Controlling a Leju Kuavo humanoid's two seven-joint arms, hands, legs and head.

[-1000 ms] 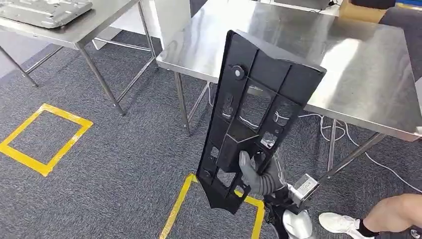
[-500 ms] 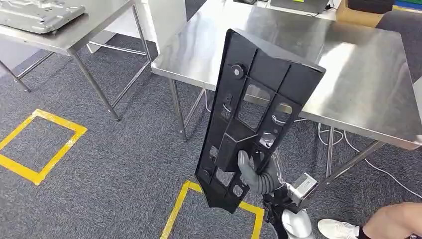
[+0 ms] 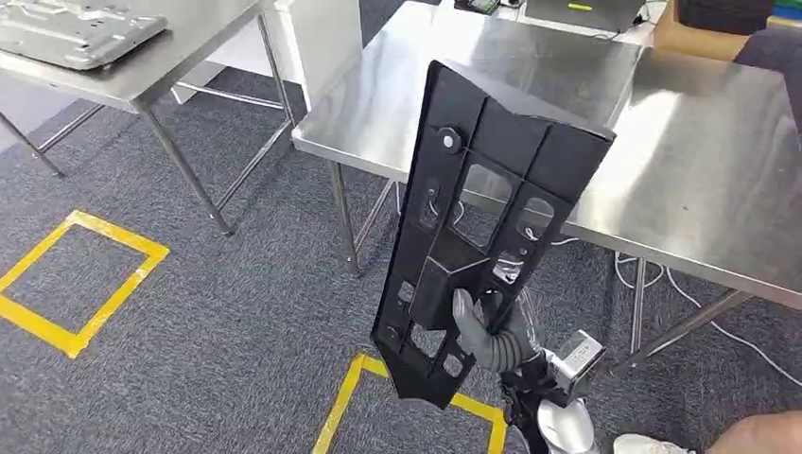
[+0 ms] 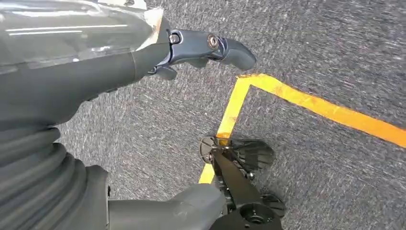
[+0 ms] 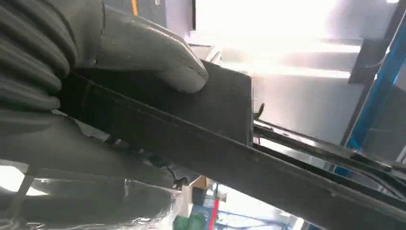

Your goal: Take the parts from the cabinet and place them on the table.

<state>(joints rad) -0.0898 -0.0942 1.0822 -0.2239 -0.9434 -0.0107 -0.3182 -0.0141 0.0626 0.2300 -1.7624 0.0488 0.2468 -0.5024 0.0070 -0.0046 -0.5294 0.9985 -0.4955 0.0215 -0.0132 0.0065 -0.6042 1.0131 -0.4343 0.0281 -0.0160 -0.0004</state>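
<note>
Steel table (image 3: 700,189) ahead, right robot hand (image 3: 484,333) gripping black panel (image 3: 482,218), left robot hand (image 4: 206,48) empty, fingers apart

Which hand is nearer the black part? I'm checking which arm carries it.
Right. The right hand grips the black part near its lower end; the left hand hangs apart over the carpet, holding nothing.
</note>
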